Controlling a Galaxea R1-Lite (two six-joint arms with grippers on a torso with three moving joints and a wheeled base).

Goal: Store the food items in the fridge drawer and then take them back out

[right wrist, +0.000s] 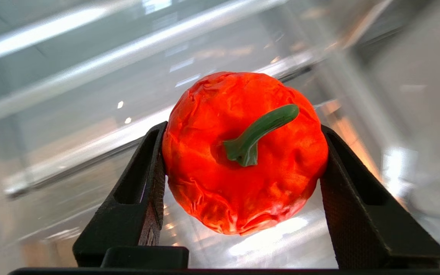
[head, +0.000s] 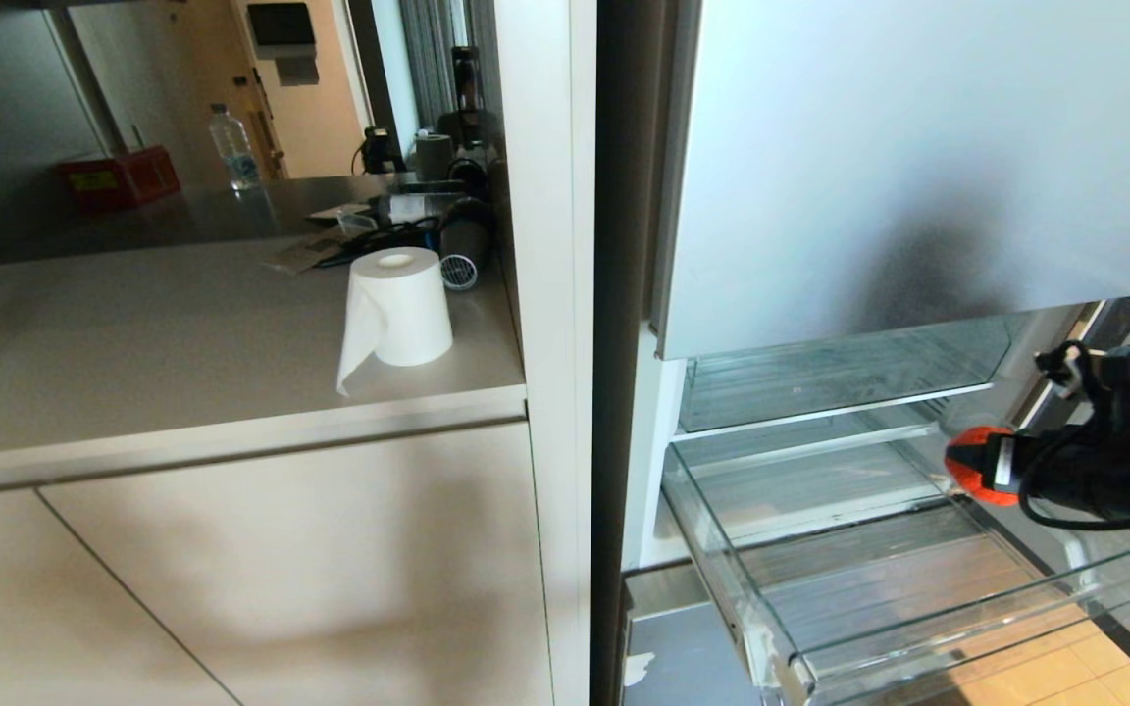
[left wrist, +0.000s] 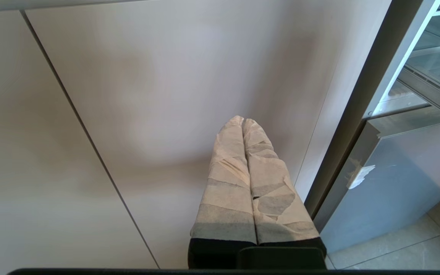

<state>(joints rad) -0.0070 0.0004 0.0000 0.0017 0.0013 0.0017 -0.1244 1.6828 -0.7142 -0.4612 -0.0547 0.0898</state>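
R gripper (right wrist: 243, 152) clamps red bell pepper, jaws on both sides, above pulled-out fridge drawer (head: 918, 628), which looks empty. L gripper (left wrist: 245, 126) parked by cabinet, jaws together. Can't tell storing or retrieving; 1 item only seen.

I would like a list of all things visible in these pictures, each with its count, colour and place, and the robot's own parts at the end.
red bell pepper: one, red with green stem, held above the pulled-out drawer
fridge drawer: one, clear, pulled out, nothing seen inside
upper drawer: one, clear, pushed in above it
paper roll: one, white, upright on the counter
counter: one, beige, left of the fridge
water bottle: one, clear, far counter
red box: one, red, far counter
right gripper: black, shut on the red bell pepper
left gripper: taped beige, shut, before the cabinet door
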